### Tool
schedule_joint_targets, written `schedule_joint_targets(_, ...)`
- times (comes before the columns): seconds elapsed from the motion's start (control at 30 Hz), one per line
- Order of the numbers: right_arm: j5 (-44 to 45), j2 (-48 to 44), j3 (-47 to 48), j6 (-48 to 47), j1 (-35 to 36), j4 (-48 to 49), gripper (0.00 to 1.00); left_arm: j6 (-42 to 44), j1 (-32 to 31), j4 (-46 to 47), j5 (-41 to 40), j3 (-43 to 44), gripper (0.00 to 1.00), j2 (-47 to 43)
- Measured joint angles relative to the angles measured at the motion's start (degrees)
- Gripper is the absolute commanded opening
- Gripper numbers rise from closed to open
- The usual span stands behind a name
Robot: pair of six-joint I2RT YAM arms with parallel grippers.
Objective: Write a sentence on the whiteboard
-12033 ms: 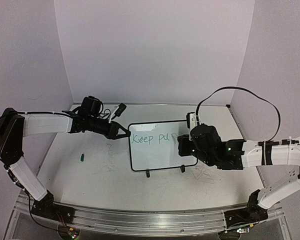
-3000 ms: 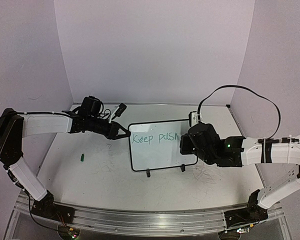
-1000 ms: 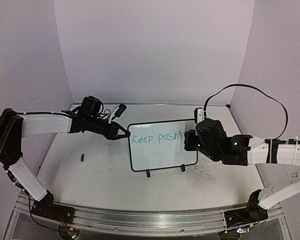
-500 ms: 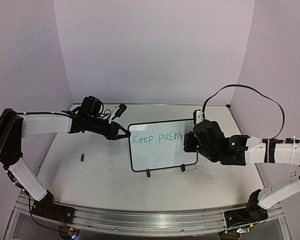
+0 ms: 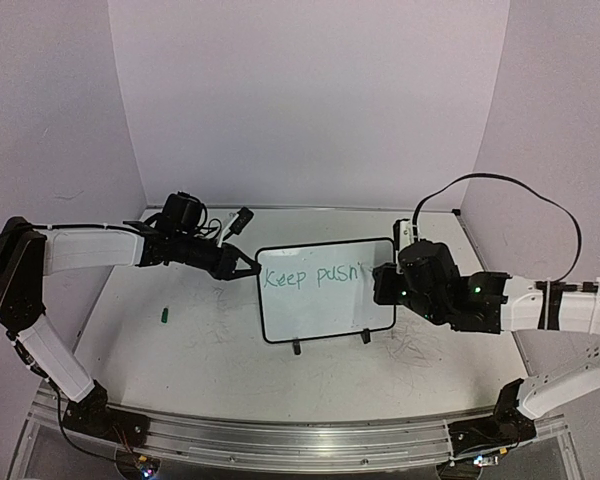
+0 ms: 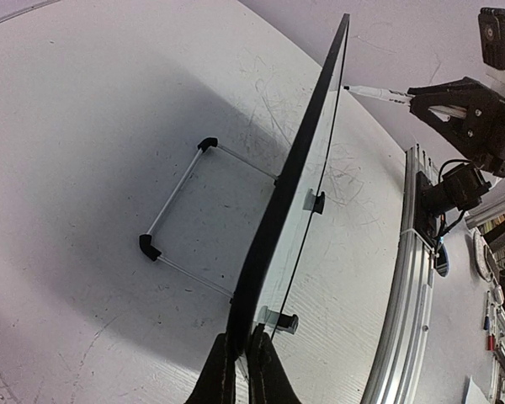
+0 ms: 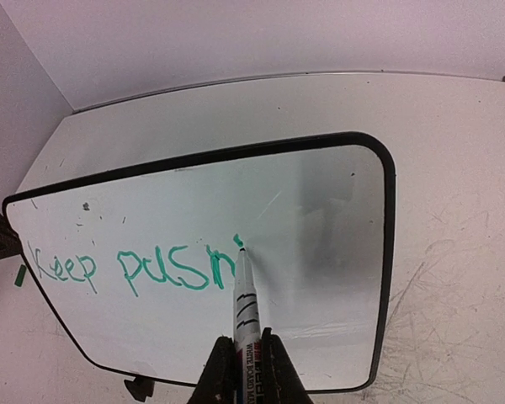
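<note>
From above, whiteboard [image 5: 325, 312]: I see it standing on its feet [image 5: 296, 348] at the middle of the table [image 5: 180, 350], between my two arms.
From above, sentence [image 5: 313, 277]: green letters across the board's upper part, reading "Keep push" with a short stroke after.
From above, left hand [image 5: 252, 270]: at the board's left edge.
From above, right hand [image 5: 382, 285]: at the board's right edge, with the wrist hiding how it stands.
From above, small green piece [image 5: 166, 315]: lying on the table, well left of the board.
Left wrist, left hand: clenched on the board's black rim, my fingers [image 6: 221, 374] pinching it from both faces. The board runs edge-on away from them.
Left wrist, marker [image 6: 374, 92]: its tip is just off the board's face near the far top corner.
Right wrist, right hand: clenched around the marker's barrel.
Right wrist, marker tip: just off the board, right of the "h", by the lower end of that short stroke.
</note>
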Motion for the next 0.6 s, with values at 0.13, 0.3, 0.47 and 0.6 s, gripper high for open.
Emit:
schedule_joint_targets(0.13,0.0,0.8,0.0,0.0,0.0,0.0,0.0,0.0,0.0,0.0,0.0,0.0,0.0,0.0)
schedule_joint_targets(0.3,0.0,1.8,0.0,0.0,0.0,0.4,0.0,0.0,0.0,0.0,0.0,0.0,0.0,0.0)
schedule_joint_targets(0.47,0.2,2.5,0.0,0.0,0.0,0.5,0.0,0.0,0.0,0.0,0.0,0.0,0.0,0.0)
schedule_joint_targets(0.6,0.5,2.6,0.0,0.2,0.0,0.5,0.0,0.0,0.0,0.0,0.0,0.0,0.0,0.0)
